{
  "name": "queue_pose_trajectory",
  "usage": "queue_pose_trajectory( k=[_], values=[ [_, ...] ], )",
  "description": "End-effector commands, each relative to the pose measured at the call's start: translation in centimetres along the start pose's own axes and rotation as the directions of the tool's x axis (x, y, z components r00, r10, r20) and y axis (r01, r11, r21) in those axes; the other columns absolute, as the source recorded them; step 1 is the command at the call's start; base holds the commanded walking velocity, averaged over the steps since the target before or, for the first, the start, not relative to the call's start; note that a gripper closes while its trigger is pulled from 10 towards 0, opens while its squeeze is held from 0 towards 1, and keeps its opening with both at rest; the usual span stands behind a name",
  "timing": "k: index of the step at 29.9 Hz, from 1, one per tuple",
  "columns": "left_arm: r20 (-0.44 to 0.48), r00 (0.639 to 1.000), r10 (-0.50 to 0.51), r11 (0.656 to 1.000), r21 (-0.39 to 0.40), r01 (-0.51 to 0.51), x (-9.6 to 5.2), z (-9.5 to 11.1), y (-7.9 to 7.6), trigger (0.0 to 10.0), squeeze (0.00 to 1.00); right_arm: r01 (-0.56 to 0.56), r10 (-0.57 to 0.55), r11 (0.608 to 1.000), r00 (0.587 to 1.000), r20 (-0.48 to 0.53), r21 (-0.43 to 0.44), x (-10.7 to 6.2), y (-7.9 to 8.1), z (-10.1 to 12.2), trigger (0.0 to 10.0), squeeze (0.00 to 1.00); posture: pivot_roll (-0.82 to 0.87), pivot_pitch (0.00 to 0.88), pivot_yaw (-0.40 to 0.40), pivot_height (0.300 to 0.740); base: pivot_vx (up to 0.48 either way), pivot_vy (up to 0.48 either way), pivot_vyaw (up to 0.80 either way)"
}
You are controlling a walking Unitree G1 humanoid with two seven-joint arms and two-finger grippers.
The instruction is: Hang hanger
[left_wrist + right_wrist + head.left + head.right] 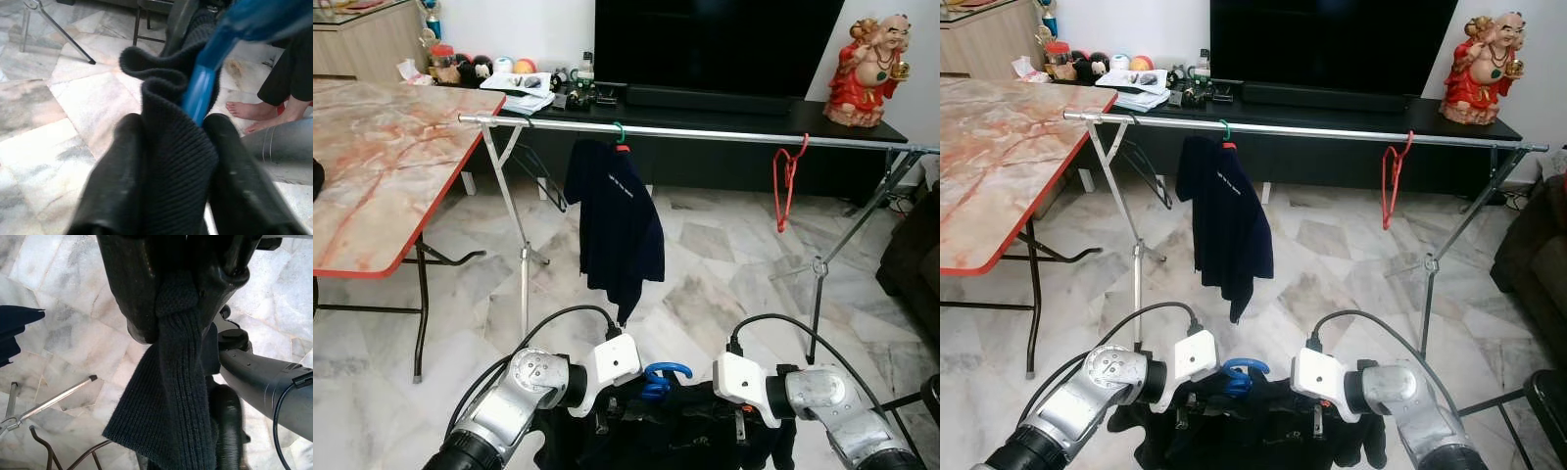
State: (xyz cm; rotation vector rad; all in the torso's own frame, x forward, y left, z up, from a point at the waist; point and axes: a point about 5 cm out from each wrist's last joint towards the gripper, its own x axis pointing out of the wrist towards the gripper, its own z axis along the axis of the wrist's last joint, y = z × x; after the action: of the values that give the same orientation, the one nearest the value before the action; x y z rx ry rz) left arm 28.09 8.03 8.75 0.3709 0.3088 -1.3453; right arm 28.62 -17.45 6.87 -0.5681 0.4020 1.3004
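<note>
Held low before the robot's chest: a black knit garment on a blue hanger, hook up between the two wrists. Left gripper pinches a fold of the knit, both black fingers pressed against the cloth, with the hanger's blue arm running just beside the pinch. Right gripper is clamped on another bunch of the same knit, a ribbed flap hanging down from it.

Ahead, well apart from the garment: a silver rail on folding legs, spanning the room. On it a navy shirt hangs on a green-hooked hanger; further toward the robot's right, a bare red hanger. Marble-topped table to the left. Black TV console behind the rail, red figurine on its right end. Someone's bare feet on the marble floor.
</note>
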Motion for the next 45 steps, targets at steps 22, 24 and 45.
queue_pose_trajectory(
  k=[22, 24, 45],
  values=[
    [0.002, 1.0, -0.014, 1.0, -0.007, 0.014, 0.26, 0.28, -0.12, 0.0, 0.0, 0.074, -0.073, 0.997, 0.996, 0.043, -0.01, -0.71, -1.32, 1.07, 0.0, 0.0, -0.01, 0.037, -0.06, 0.74, 0.0, 0.0, 0.0],
    [0.003, 1.0, -0.014, 1.0, -0.007, 0.014, 0.26, 0.27, -0.13, 0.0, 0.0, 0.074, -0.074, 0.997, 0.996, 0.042, -0.009, -0.71, -1.32, 1.03, 0.0, 0.0, -0.01, 0.037, -0.06, 0.74, 0.0, 0.0, 0.0],
    [-0.004, 1.0, -0.017, 1.0, 0.003, 0.017, 0.14, 0.25, -0.1, 0.0, 0.0, 0.051, -0.051, 0.999, 0.999, 0.012, 0.005, -1.49, -1.75, 1.01, 10.0, 1.0, 0.0, 0.039, -0.061, 0.74, 0.0, 0.0, 0.0]
  ],
)
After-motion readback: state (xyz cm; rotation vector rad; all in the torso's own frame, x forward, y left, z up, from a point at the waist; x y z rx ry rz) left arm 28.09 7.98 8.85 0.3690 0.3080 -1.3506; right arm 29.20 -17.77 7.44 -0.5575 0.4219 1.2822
